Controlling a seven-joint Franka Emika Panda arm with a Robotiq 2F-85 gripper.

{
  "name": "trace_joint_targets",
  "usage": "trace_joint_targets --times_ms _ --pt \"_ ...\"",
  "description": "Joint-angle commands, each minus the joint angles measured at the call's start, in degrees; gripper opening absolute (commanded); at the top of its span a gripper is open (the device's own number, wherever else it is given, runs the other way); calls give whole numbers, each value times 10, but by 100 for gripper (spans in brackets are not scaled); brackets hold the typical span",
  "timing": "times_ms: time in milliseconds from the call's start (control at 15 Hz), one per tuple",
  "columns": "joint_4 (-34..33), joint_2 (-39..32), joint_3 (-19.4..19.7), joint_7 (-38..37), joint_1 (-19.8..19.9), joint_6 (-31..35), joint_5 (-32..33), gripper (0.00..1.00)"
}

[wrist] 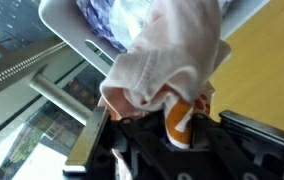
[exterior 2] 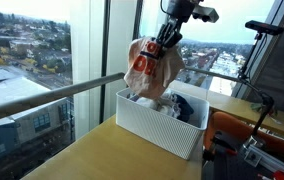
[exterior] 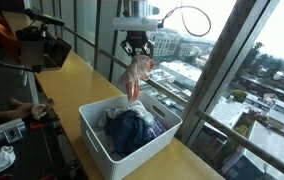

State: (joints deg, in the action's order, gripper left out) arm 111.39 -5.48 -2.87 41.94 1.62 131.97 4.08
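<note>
**1. Gripper** (exterior: 136, 50): black, rigid. Jaws clamped on the bunched top of the garment.

**2. Garment** (exterior 2: 150, 68): hangs from the gripper directly over the bin. Thin, soft cloth, pale pink-white w/ orange print, limp and creased. Hem approx. level w/ the bin rim; contact w/ the pile can't be told.
- Step (judged): garment held aloft, mid-carry above the bin.
- Next move needs a firm pinch and slow travel, w/ the hem kept off the rim.

**3. Bin** (exterior: 100, 150): white plastic, rectangular, ribbed walls.

**4. Clothes pile** (exterior: 132, 128): dark blue, crumpled, inside the bin.

**5. Table** (exterior 2: 112, 158): smooth wood, under the bin.

**6. Window rail** (exterior 2: 42, 95): metal, city beyond.
</note>
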Motion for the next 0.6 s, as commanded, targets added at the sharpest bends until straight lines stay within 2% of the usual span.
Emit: trace_joint_targets --times_ms 0,533 --pt "24 10 23 -19 8 4 28 3" --pt "71 -48 45 -15 30 41 19 3"
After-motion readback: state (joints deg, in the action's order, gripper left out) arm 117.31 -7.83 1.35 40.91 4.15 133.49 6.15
